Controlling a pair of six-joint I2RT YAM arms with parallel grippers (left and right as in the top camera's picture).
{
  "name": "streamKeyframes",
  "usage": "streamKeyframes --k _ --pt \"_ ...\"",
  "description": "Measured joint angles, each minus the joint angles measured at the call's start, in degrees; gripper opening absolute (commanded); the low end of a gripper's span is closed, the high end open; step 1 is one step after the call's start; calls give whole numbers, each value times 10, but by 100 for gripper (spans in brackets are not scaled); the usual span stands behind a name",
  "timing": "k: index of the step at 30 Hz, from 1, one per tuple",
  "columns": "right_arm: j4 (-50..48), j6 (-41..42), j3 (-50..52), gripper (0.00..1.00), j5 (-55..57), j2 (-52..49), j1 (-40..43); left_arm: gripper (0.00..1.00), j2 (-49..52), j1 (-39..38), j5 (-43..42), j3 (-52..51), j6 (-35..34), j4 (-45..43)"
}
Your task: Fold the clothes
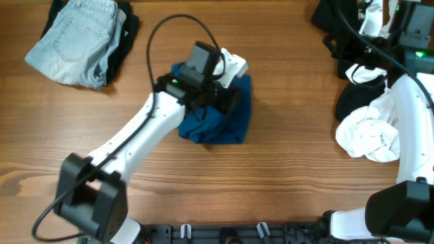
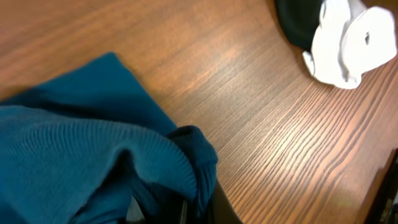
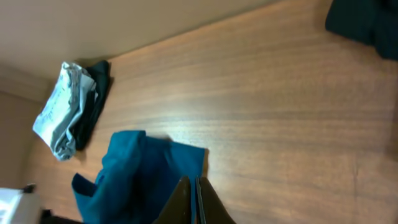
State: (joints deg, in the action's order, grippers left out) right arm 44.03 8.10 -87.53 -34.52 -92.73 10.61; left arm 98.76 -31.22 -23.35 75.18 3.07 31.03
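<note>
Folded jeans (image 1: pixel 76 42) lie well apart, to the left of the left gripper (image 1: pixel 225 99). Its jaws are clenched, and the blue shirt (image 1: pixel 227 125) is bunched just under and around them; whether they pinch the cloth I cannot tell. Far to their right lie the white garment (image 1: pixel 369 134) and the black garment (image 1: pixel 352 100). The right gripper (image 3: pixel 194 186) is clenched, with nothing between its jaws.

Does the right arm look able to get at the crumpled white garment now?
Probably yes: the white garment lies beside the right arm with nothing on top of it. The right tool is shut and would need opening first.
</note>
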Motion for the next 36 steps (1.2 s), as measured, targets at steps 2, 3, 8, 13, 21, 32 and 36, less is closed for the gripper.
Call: streamKeyframes --k 2,3,8,13,21,32,36 --pt "5 0 0 4 0 -2 0 4 19 -10 0 0 -2 -8" --pt "5 0 0 5 0 -2 0 4 25 -13 0 0 -4 -15" --pt "5 0 0 4 0 -2 0 4 34 -37 2 0 -23 -64" --pt "5 0 0 4 0 -2 0 4 34 -43 1 0 -54 -110" --pt "5 0 0 6 0 -2 0 100 34 -44 -5 0 -74 -135" --pt "10 -2 0 22 0 -2 0 100 30 -21 -3 15 -98 -102" --pt "12 -3 0 33 0 -2 -1 100 6 44 -1 54 -121 -42"
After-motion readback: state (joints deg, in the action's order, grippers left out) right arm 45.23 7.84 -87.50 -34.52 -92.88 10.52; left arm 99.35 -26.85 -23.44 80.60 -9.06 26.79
